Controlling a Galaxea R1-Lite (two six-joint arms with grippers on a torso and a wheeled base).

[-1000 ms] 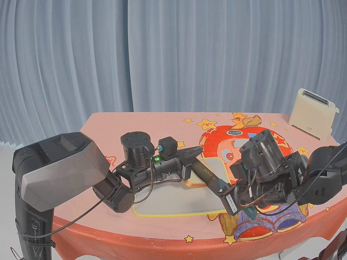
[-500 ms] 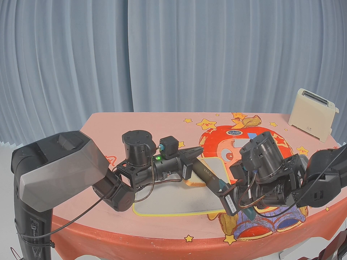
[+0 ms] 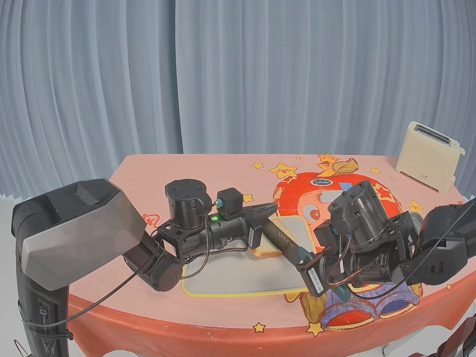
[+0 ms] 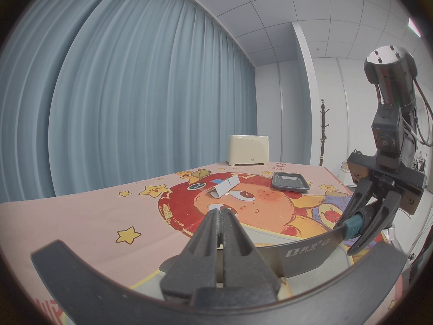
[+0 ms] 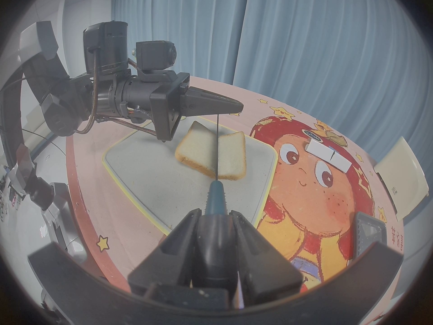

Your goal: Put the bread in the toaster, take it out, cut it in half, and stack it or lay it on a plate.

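Bread [image 5: 198, 146] lies flat on the grey cutting board [image 5: 144, 172] at the middle of the bench [image 3: 198, 174], well apart from the toaster [image 3: 429, 157] at the far right corner, and we judge the cutting step to be in hand. The right gripper [image 5: 215, 214] is clamped on the teal handle of the knife [image 3: 285, 240], whose blade crosses the slice about midway and sits in a crease in the crumb. The left gripper [image 4: 220, 220], fingers pressed together, hovers at the blade's far end, and we cannot tell whether it touches the spine. We judge that the cut wants a straight downward press with the blade held upright, plus short strokes along its length, since the slice looks soft and may squash or tear under force alone. Any weight at the tip belongs on the spine, never the edge. The bread is pale and spongy with a thin tan crust, squarish with a rounded top. The blade is thin, flat and dark, and the board is matt, round-cornered and yellow-rimmed, and may let the slice slide. A dark tray [image 4: 291, 181] lies on the bench beyond the board.
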